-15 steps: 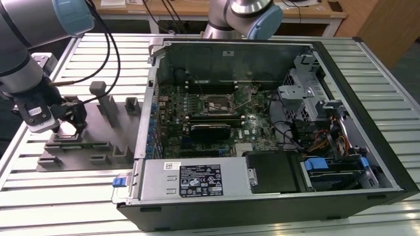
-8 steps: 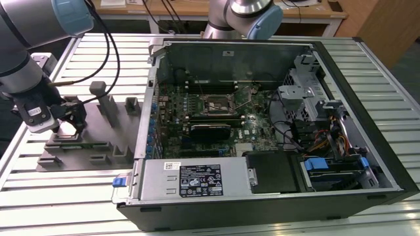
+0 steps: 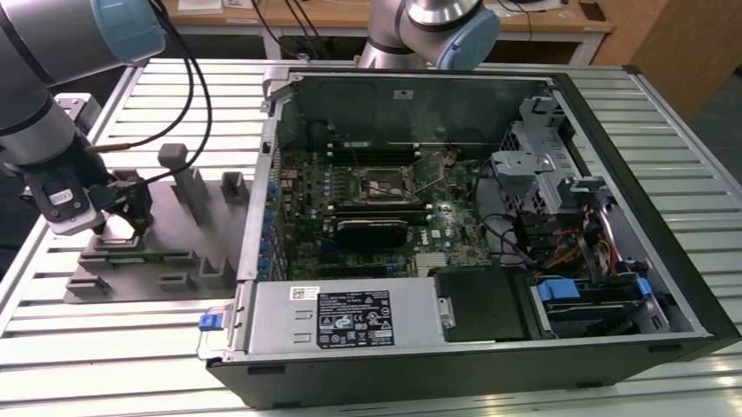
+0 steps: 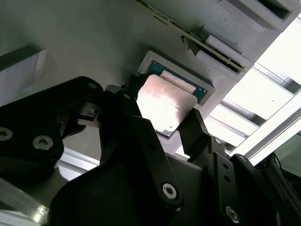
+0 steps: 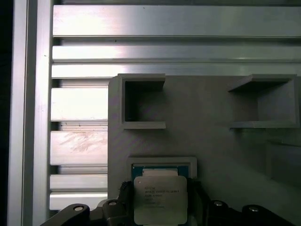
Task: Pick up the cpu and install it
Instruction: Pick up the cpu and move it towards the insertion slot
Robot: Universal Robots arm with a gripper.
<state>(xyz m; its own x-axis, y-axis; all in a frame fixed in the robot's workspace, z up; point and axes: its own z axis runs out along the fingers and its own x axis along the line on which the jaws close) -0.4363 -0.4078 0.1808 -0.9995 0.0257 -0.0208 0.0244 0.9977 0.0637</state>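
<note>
Cpu [image 5: 160,200], square, shiny silver top (teal rim)

- On the table [image 3: 174,95], the fixture [image 3: 174,252] lies at the exterior view's left of the computer case [image 3: 464,330].
- The cpu [image 5: 160,200] sits in a fixture recess, below the end effector [image 3: 122,228].

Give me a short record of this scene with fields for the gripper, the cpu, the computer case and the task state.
gripper: low over the cpu, at the exterior view's left
cpu: silver top up, at a framed pocket of the grey fixture
computer case: open, beside the fixture, motherboard exposed
task state: cpu not yet in the case
</note>
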